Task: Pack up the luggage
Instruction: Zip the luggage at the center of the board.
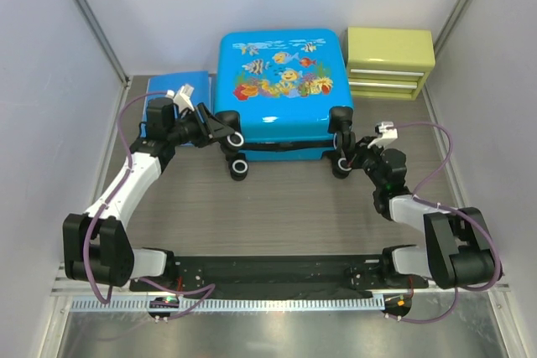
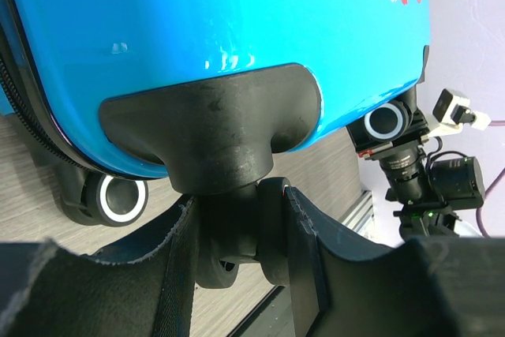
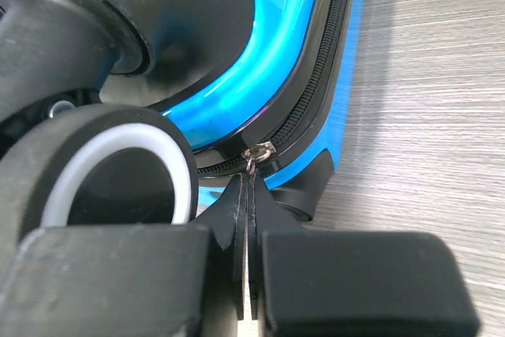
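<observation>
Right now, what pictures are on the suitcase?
Cartoon fish on the bright-blue suitcase; top view shows best.

**Blue shell, bright fish**

The luggage [image 1: 281, 81] is bright blue with multicoloured cartoon fish; its wheels [image 1: 239, 171] are black with white rings — the zip pull [image 3: 259, 151] silver. Drawer box [image 1: 390, 62] yellow-green, folder [image 1: 197, 85] blue, surface [image 1: 277, 215] grey wood-grain.

The left arm [image 1: 126, 186] and right arm [image 1: 417, 207] are showing white shells between bulky black joints. A thin purple cable [image 1: 118, 127] is running beside each one, and a small white camera [image 1: 183, 95] is sitting by each wrist. The fingers [image 2: 110, 274] are showing rough black pads.
</observation>
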You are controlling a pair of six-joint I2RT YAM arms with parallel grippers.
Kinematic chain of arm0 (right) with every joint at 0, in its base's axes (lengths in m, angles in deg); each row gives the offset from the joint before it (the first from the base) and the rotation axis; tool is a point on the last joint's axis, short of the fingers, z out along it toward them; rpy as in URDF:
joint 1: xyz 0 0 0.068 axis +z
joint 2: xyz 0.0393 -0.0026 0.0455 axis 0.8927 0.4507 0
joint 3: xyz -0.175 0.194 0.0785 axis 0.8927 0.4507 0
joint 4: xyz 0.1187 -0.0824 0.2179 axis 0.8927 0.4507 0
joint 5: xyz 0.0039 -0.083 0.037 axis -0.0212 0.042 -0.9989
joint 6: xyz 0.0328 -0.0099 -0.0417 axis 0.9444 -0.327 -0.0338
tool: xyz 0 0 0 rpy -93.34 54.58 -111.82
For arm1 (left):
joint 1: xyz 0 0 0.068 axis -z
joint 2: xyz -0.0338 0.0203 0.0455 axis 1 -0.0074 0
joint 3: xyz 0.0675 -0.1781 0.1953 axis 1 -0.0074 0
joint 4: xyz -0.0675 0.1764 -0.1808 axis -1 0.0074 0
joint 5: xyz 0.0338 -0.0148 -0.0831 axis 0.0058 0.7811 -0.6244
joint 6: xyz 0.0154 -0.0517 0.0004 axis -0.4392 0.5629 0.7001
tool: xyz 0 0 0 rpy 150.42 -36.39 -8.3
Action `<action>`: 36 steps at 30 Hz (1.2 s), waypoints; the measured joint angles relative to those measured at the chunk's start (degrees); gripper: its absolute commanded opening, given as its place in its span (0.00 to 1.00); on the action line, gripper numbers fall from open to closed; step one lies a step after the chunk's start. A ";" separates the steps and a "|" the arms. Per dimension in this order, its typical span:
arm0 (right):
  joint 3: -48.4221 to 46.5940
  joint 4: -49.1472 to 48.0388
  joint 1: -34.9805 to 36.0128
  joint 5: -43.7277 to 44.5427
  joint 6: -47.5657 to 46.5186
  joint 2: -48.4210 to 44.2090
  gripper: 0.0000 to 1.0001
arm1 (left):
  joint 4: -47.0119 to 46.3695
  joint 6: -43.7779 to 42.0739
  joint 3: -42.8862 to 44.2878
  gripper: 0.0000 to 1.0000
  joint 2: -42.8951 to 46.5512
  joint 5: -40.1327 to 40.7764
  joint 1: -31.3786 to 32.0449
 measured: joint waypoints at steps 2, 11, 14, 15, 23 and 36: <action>0.44 -2.36 0.68 0.85 0.90 1.16 0.01 | -0.46 0.24 0.00 0.00 -0.13 0.04 -0.17; 5.03 -13.33 6.16 7.89 3.10 3.41 0.02 | -1.31 0.79 -0.20 0.00 -0.22 0.22 -0.66; 6.32 -16.00 8.63 9.49 3.96 3.87 0.02 | -1.38 0.92 -0.22 0.00 -0.22 0.22 -0.66; 6.84 -16.59 9.66 9.68 4.44 3.96 0.02 | -1.46 0.92 -0.28 0.00 -0.22 0.20 -0.66; 8.50 -19.50 16.52 15.04 4.90 3.98 0.02 | -2.12 1.33 -0.72 0.00 -0.22 0.02 -0.66; 7.82 -23.12 31.19 23.74 2.47 8.00 0.02 | -3.91 2.64 -1.51 0.00 -0.22 -0.28 -0.66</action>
